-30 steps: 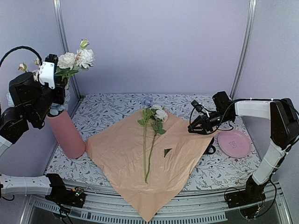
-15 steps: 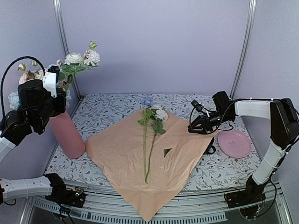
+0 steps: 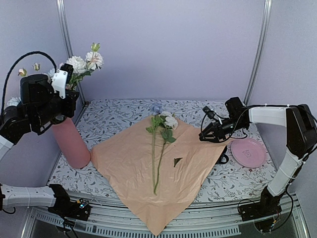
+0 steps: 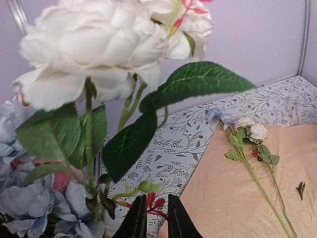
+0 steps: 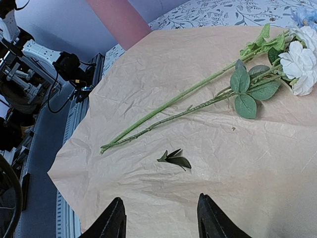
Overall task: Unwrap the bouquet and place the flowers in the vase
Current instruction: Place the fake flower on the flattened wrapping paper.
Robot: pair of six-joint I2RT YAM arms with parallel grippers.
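Left claw (image 4: 154, 225) at vase (image 3: 72, 141) mouth, jaws just cracked apart, nothing between; flowers (image 3: 84, 62) standing in vase. Right claw (image 5: 161, 218) open, empty. Two stems (image 3: 156, 163) right of vase on paper (image 3: 198, 163): likely next.

Flower-patterned worktop (image 3: 119, 116) with three things set on it

A creased peach sheet of wrapping paper (image 3: 133, 163) lies spread flat over the middle, one corner hanging past the near edge. The tall pink vase (image 3: 72, 144) stands upright at the left edge, just beside the paper. A flat pink plate (image 3: 248, 152) rests near the right edge.
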